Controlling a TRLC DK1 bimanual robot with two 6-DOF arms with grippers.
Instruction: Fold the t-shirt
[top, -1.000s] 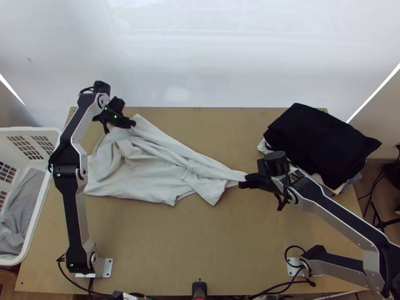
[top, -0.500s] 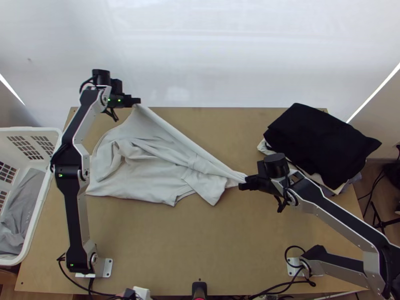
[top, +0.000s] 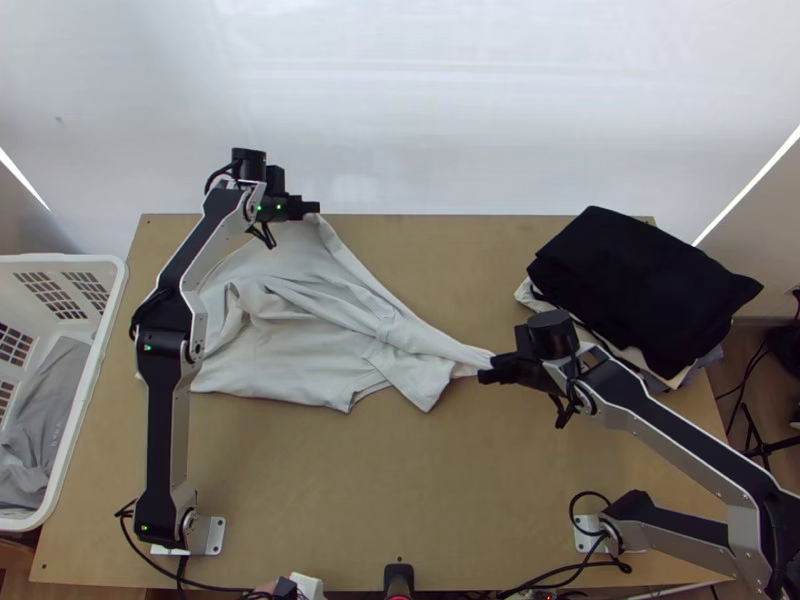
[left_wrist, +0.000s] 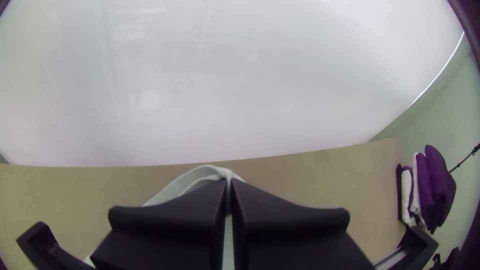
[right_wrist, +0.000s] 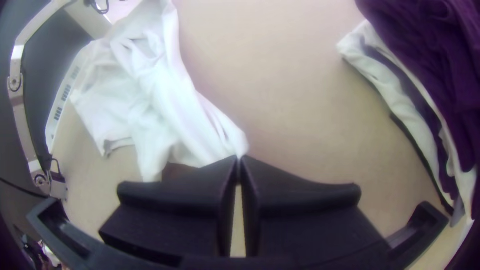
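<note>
Left gripper (top: 314, 208), pinching the t-shirt (top: 285, 355) by an edge, had shifted away from the laundry basket (top: 60, 259); right gripper (top: 484, 376) clamped the end farthest from it. Shirt lay rumpled beside the basket: straightening probably came before folding.

Cloth t-shirt (top: 285, 355) and wooden table (top: 400, 480) look matt.

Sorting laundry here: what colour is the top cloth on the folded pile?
Black, best seen in the top view.
</note>
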